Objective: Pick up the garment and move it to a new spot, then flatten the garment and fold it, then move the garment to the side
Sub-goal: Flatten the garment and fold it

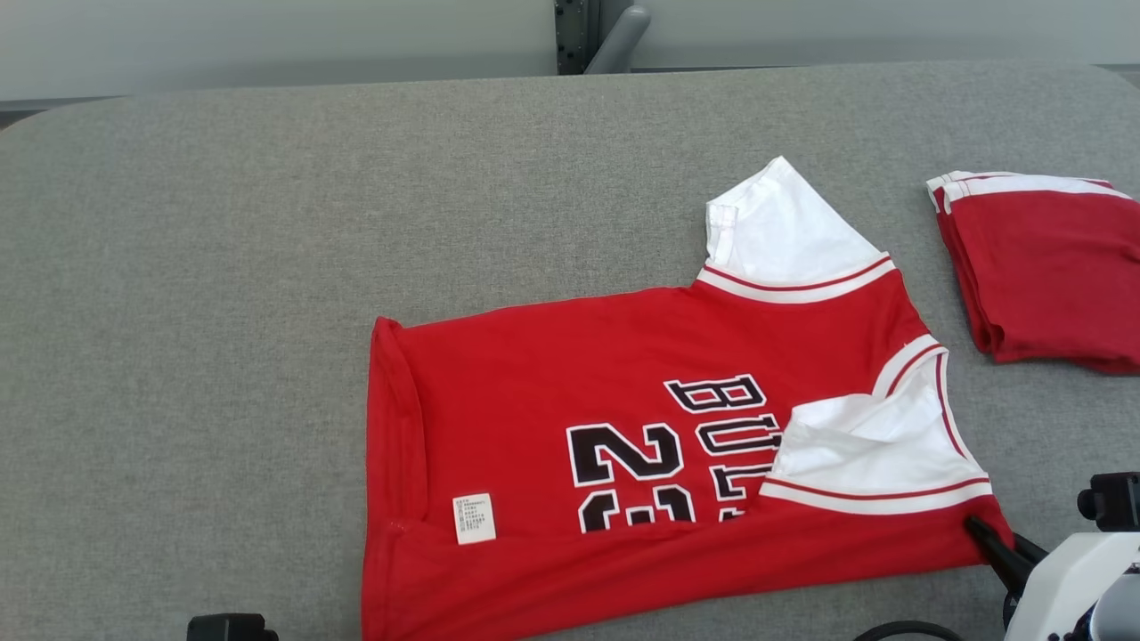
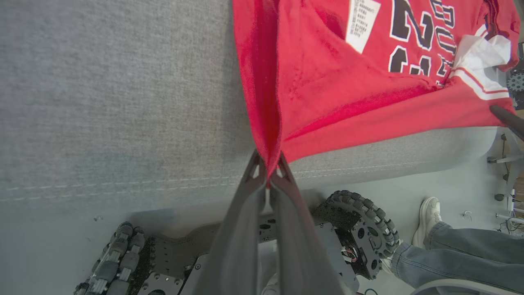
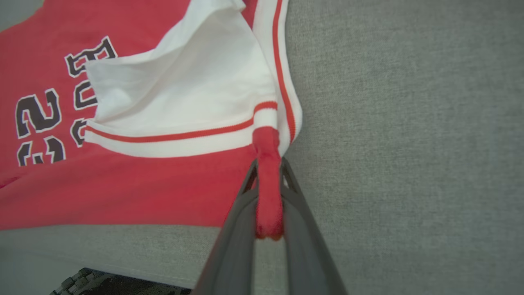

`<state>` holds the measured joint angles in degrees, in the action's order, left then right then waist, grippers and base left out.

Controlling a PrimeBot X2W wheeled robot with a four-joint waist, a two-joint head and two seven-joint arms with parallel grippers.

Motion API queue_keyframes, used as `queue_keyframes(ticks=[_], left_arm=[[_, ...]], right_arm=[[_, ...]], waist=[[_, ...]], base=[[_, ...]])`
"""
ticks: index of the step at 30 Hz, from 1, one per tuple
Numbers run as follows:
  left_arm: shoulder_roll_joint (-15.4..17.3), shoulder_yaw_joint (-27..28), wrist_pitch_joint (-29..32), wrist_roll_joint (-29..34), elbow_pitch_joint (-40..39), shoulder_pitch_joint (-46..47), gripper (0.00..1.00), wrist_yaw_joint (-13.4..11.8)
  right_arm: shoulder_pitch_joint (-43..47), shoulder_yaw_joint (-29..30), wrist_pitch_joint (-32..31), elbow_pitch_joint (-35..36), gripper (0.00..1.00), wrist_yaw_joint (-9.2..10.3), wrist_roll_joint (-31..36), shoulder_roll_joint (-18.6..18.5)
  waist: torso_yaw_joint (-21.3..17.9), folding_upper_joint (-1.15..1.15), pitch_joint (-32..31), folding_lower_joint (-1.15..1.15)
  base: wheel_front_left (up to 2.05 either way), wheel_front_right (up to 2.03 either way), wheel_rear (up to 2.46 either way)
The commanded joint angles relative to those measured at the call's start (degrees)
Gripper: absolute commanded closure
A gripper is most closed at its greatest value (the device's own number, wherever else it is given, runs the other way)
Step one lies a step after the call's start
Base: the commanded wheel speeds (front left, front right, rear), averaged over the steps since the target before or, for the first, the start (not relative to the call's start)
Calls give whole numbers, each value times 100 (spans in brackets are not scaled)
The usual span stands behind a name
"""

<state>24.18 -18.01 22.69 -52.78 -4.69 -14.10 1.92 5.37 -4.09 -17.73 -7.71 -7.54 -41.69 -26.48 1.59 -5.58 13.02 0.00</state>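
Jersey [image 1: 552, 374] corner cut off at head view bottom; label [image 1: 474, 518] print unreadable; sleeve [image 1: 877, 445] covers lettering [image 1: 721, 396].

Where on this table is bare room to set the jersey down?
The table is bare left of the jersey and along the far strip behind it. The right is crowded: a folded red garment lies close to the sleeve.

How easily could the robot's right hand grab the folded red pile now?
Probably not yet. The right hand is shut on the jersey, so it's busy, though nothing lies between it and the folded red pile.
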Motion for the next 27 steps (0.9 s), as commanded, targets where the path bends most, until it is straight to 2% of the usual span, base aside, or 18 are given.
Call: queue_keyframes(ticks=[1,2,3,8,11,13,16,19,23,27], left_arm=[[-54,-45,-74,128,48,-92,100,-46],[-102,-68,-115,146,37,-103,66,-55],[-119,-88,-144,152,11,-108,0,-69],[-1,-62,-134,222,-193,-134,0,-118],[180,99,-115,290,-513,-93,0,-207],[299,260,-125,375,-744,180,0,-281],[289,361,-60,535,-806,919,0,-381],[99,162,150,656,-393,1929,0,-365],[-309,-152,371,795,526,3271,0,-276],[-692,-374,347,911,1376,4167,0,-146]], right_arm=[[75,115,-12,-42,82,11,302,72],[73,158,31,-28,41,11,468,106],[51,245,69,-15,0,11,604,175],[-60,540,-46,278,0,7,907,291],[-179,692,-268,843,0,6,958,249],[-412,834,-367,1269,0,7,997,169],[-1055,863,-585,1574,0,7,1166,124],[-1979,785,-839,1331,0,7,1346,210],[-3230,518,-1101,556,0,7,1741,215],[-4119,157,-1211,-246,0,7,2133,137]], waist=[[-40,0,38,0],[-32,0,40,0],[-20,0,42,0],[46,0,40,0],[99,0,141,0],[147,0,308,0],[240,0,664,0],[369,0,1067,0],[568,0,1548,0],[789,0,1832,0]], base=[[0,0,0],[0,0,0],[0,0,0],[0,0,0],[0,0,0],[0,0,0],[0,0,0],[0,0,0],[0,0,0],[0,0,0]])
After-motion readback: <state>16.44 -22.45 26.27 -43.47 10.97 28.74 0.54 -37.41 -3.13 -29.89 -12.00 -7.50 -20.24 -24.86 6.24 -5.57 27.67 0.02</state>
